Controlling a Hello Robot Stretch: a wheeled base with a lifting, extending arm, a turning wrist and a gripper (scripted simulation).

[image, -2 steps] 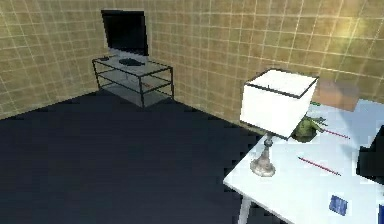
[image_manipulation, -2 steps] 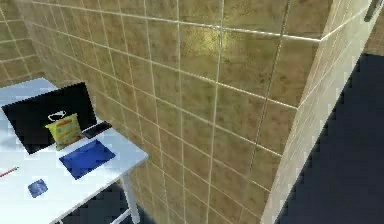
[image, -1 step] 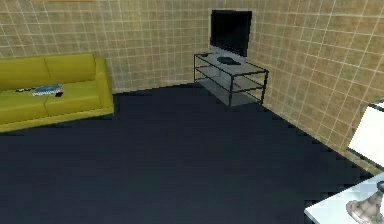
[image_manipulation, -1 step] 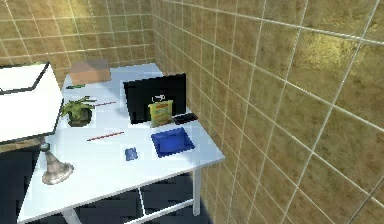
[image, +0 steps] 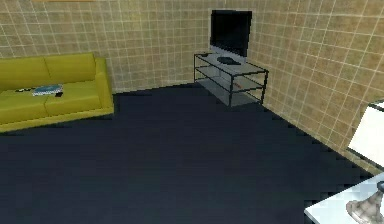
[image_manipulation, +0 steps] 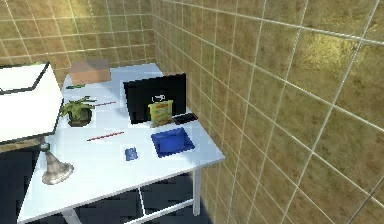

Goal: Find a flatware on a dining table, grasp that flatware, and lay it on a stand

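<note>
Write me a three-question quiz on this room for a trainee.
1. True or false: the television stands on the glass stand.
2. Pick one: the sofa is A red, B yellow, C white.
3. Fill in: in the arm side view, the potted plant stands on a ___ table.

Key: 1 true; 2 B; 3 white.
</note>
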